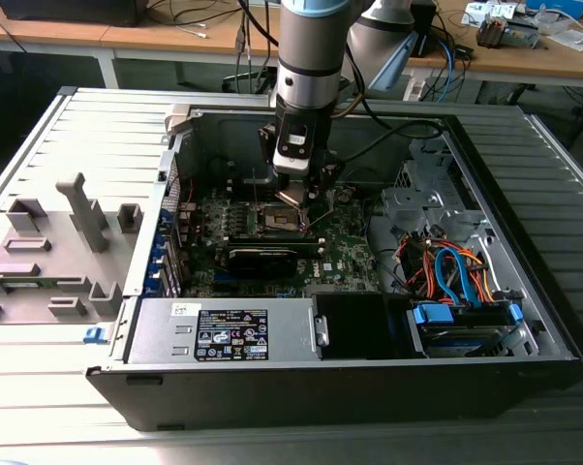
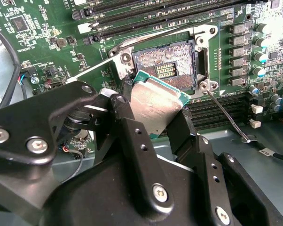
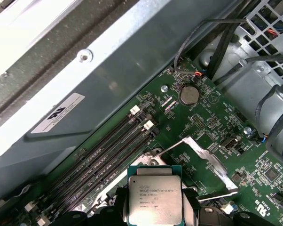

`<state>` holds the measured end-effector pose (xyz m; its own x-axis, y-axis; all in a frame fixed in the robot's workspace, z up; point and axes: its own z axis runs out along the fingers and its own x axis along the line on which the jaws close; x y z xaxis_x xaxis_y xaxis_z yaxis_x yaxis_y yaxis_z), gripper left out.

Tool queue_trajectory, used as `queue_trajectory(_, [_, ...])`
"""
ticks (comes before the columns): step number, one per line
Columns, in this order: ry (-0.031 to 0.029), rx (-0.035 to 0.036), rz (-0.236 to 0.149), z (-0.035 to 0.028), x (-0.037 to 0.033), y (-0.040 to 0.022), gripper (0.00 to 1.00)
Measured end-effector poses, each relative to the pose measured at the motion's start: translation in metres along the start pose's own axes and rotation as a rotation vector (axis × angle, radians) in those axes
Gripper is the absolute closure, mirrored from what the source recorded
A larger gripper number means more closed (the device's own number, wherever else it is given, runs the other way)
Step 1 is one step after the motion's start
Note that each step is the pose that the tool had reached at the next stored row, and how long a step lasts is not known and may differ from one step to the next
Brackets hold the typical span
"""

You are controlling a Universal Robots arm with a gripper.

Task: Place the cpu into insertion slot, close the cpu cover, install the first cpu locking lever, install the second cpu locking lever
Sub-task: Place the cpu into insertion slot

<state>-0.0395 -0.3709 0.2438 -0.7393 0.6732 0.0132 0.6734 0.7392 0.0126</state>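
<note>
My gripper (image 1: pixel 297 192) hangs inside the open computer case, shut on the cpu (image 2: pixel 156 104), a flat square chip with a silver-grey top and green rim. Both wrist views show the chip pinched edge to edge between the black fingers (image 2: pixel 132 136); its printed top faces the camera in the first wrist view (image 3: pixel 154 200). The chip is tilted just above one edge of the insertion slot (image 2: pixel 167 66), whose brownish pin field lies bare. The cpu cover (image 3: pixel 208 159) stands swung open beside the socket. Two thin wire levers (image 2: pixel 228 113) stick out, unlatched.
The power supply box (image 1: pixel 224 334) lines the case's front wall. Blue and orange cables (image 1: pixel 456 276) crowd the drive bay on the exterior view's right. Long black memory slots (image 2: pixel 155 14) run beside the socket. A grey fixture plate (image 1: pixel 59 247) lies outside the case.
</note>
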Motion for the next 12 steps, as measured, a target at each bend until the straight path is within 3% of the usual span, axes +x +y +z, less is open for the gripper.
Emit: queue_trajectory(12, [-0.0001,-0.0002,0.010,0.0007,0.0000,0.0000,0.45])
